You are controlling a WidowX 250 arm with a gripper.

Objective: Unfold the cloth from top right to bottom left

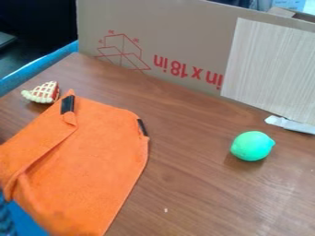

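The orange cloth point(98, 161) lies on the left part of the brown wood-grain table point(197, 193), its narrow tip pointing up and its lower end running to the bottom edge of the view; a folded flap point(37, 143) covers its upper left side, and the flap's inner edge slants from near that tip down toward the lower left; one black strip point(67, 104) sits at the tip, and another black strip point(142, 127) lies along the cloth's upper right edge; whether the gripper is spread, pressed together or pinching anything, I cannot tell. Just left of the tip is a toy slice of lattice pie point(42, 93) with a red side; a green toy lime point(252, 146) rests on the right part of the table, well apart from the cloth, its nub turned to the right; along the far side stands a cardboard panel point(178, 27) with red print and a red line drawing, upside down; a pale wood-grain sheet point(271, 69) is against the panel's right part, and a whitish strip point(291, 124) lies at its foot; something blue point(25, 219) shows by the cloth's lower left edge, too little of it to name.
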